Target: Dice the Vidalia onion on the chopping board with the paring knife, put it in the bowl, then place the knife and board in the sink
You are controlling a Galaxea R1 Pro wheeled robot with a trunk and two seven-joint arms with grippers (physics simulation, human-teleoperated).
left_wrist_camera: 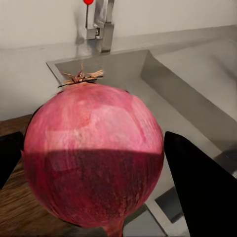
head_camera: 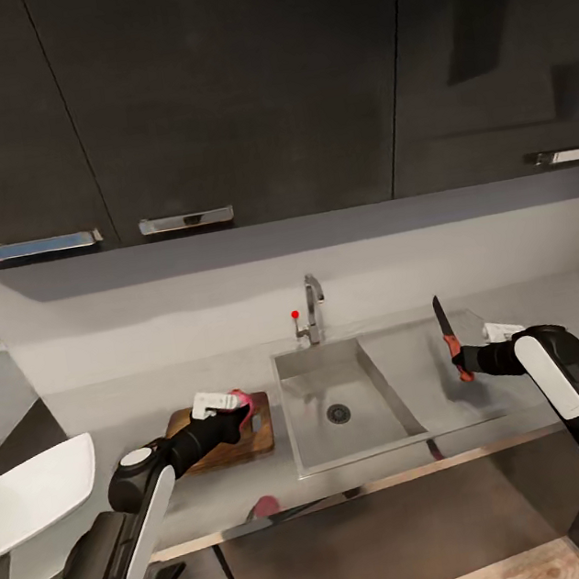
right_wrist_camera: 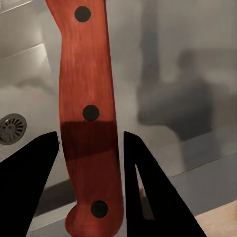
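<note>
My left gripper (head_camera: 241, 409) is shut on the pink, round Vidalia onion (head_camera: 241, 400), holding it just above the right end of the dark brown chopping board (head_camera: 198, 452), left of the sink (head_camera: 318, 387). In the left wrist view the onion (left_wrist_camera: 94, 158) sits between both black fingers (left_wrist_camera: 197, 187), dry stem up. My right gripper (head_camera: 465, 362) is shut on the red-orange handle of the paring knife (head_camera: 444, 327), whose dark blade points up over the sink's draining part. The handle (right_wrist_camera: 89, 113) shows clamped in the right wrist view. The white bowl (head_camera: 33, 499) stands on the countertop (head_camera: 113, 409) at far left.
An angular chrome tap (head_camera: 314, 309) with a small red knob (head_camera: 295, 315) rises behind the basin, whose drain (head_camera: 339, 413) lies bare. Glossy black upper cabinets (head_camera: 232, 94) hang overhead. The countertop's front edge (head_camera: 401, 475) runs just before my arms.
</note>
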